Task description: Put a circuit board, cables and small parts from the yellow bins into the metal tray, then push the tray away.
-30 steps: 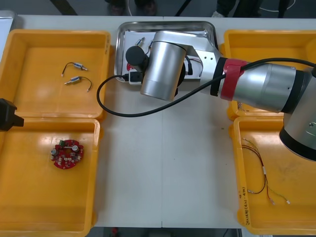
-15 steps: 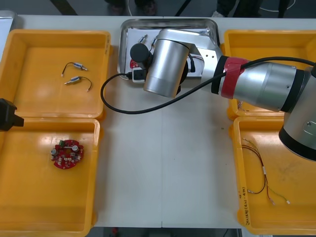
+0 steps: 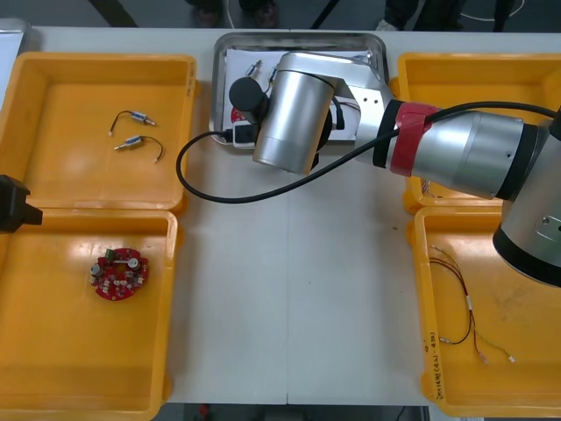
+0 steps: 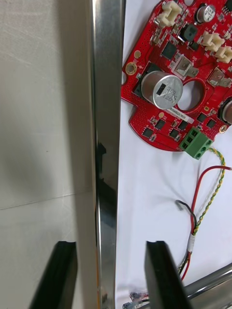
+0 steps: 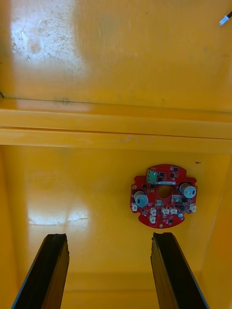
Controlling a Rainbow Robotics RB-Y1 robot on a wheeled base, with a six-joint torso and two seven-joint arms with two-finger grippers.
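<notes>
two right gripper (image 4: 107, 277) fingers (image 4: 162, 275), apart, straddle the metal tray (image 4: 107, 72) rim, perhaps touching; left gripper (image 5: 111, 275) spread.

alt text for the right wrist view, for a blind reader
The open right gripper straddles the metal tray's rim, one finger over the table, one inside. A red circuit board and a red and yellow cable lie in the tray.

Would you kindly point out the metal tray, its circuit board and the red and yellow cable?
metal tray (image 4: 107, 96): right wrist view, shiny rim.
circuit board (image 4: 164, 91): right wrist view, round silver part.
red and yellow cable (image 4: 211, 198): right wrist view, twisted stretch.
</notes>
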